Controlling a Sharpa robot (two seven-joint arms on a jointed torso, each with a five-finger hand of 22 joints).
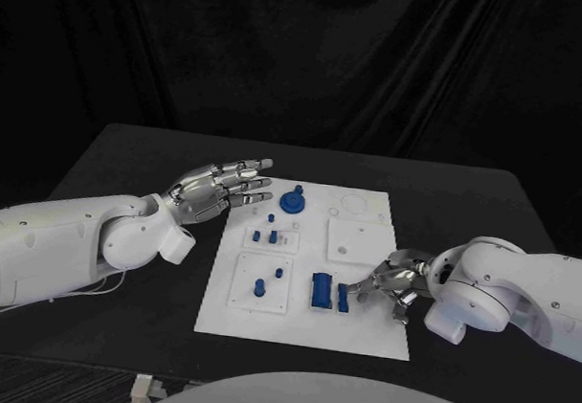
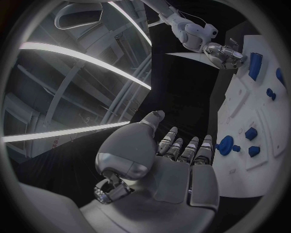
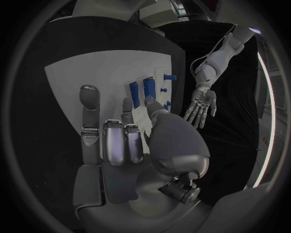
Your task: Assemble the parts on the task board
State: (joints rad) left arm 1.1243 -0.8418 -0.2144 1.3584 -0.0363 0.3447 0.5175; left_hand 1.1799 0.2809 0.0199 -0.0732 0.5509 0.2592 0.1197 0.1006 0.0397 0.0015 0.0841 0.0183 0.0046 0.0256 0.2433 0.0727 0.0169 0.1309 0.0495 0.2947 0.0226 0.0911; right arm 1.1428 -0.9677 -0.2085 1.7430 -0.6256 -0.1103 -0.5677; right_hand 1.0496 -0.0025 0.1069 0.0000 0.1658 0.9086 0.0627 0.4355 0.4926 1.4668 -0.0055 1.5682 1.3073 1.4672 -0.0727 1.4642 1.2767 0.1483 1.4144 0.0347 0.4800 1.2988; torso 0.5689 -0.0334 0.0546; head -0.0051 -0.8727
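- The task board [image 1: 309, 328] lies flat in the middle of the black table [image 1: 129, 157], with bare tabletop showing along all of its edges.
- The left hand [image 1: 219, 193] hovers just off the board's left edge near the far corner, palm open, fingers stretched out and a little apart, holding nothing; its fingertips [image 1: 259, 168] reach toward the board's far edge.
- A round blue part [image 1: 293, 202] sits on the board just beside those fingertips, apart from them.
- Small blue pegs [image 1: 269, 236] stand in a raised plate on the board's left half, and further pegs [image 1: 261, 286] stand in the plate nearer the robot.
- Two upright blue blocks [image 1: 328, 293] stand side by side near the board's middle, toward its near edge.
- The right hand [image 1: 391, 286] comes over the board's right edge and is held well above the board; its fingers are partly curled, with one fingertip near the right-hand block in the head view.
- A bare white square plate [image 1: 361, 241] lies on the board beyond the right hand.
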